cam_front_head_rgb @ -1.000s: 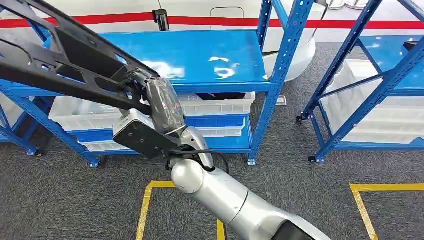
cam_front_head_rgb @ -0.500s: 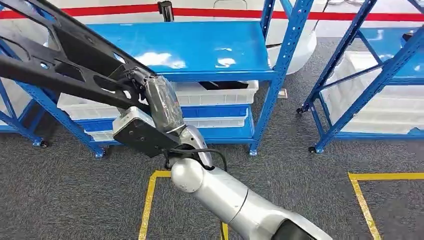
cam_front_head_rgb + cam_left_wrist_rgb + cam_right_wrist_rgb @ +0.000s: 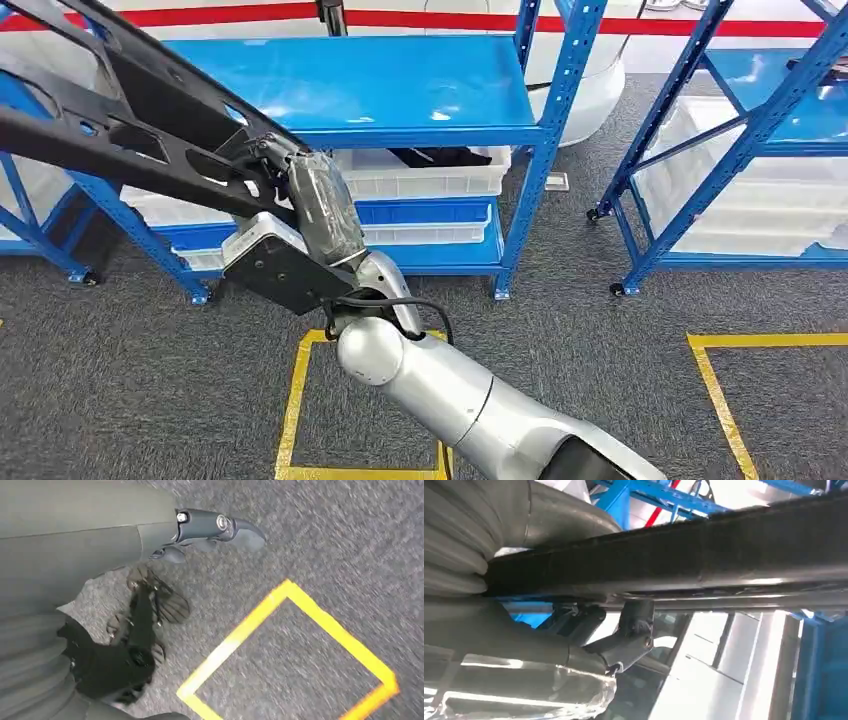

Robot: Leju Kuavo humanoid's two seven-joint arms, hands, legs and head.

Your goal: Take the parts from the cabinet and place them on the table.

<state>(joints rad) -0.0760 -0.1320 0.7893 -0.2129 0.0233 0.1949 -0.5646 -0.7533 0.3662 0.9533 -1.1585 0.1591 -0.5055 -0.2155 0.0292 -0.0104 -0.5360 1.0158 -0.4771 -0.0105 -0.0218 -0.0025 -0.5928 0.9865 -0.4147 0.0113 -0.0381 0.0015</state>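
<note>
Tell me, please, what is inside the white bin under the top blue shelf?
A dark thing lies in the white bin; what it is cannot be told. The blue shelf covers the bin's back part, and the black part held by the right hand hides its left end.

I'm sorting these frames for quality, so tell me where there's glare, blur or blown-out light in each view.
Head view: sharp, with white glare patches on the blue shelf. Left wrist view: floor and yellow tape smeared by motion blur; left hand fairly crisp. Right wrist view: background blown out white behind the black part, which is close and soft, and reflections on the right hand cover.
</note>
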